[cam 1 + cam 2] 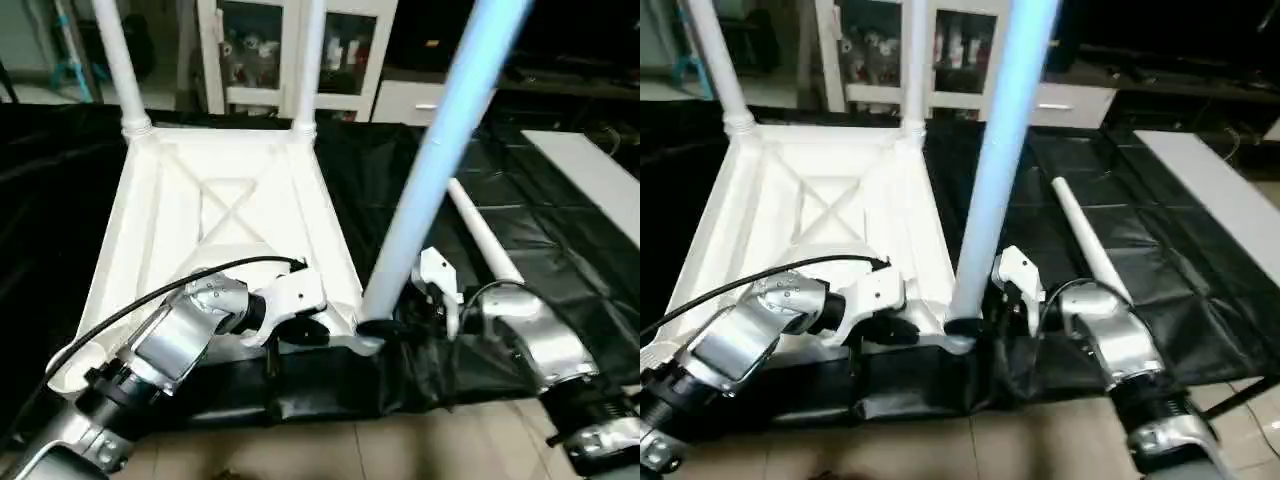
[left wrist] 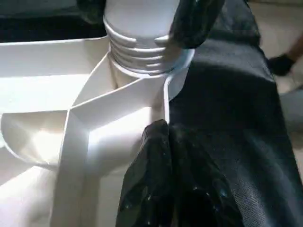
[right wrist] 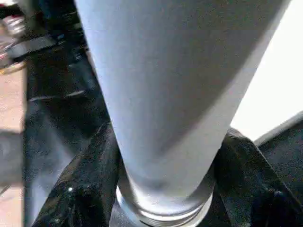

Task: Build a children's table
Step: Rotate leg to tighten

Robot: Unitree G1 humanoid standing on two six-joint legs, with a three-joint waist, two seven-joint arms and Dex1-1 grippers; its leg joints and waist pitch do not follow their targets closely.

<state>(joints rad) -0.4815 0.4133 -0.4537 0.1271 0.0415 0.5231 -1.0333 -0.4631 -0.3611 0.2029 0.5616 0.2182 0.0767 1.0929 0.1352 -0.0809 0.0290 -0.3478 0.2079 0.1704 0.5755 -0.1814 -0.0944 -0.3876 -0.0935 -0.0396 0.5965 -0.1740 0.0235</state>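
Your left gripper point(image 1: 318, 332), fingers pressed together, and right gripper point(image 3: 156, 189), fingers pinching a leg point(image 1: 430, 165), work the upturned children's table point(image 1: 215, 215) on the black-draped worktop point(image 1: 560, 240) before glass-fronted cabinets point(image 1: 290, 50).

Left forearm point(image 1: 175, 340): brushed silver cylindrical shell, black banded joint toward the elbow, small dark screws on the rounded cap. One black cable point(image 1: 150, 300) arcs from the lower arm to the wrist. White moulded wrist housing point(image 1: 290, 300) ahead of it. Right forearm point(image 1: 535, 345): same silver shell, black ribbed collar, white angular bracket point(image 1: 437, 272), thin black cable loop. End effector fingers point(image 2: 165, 184) glossy black, rounded, slightly wrinkled in the left wrist view.
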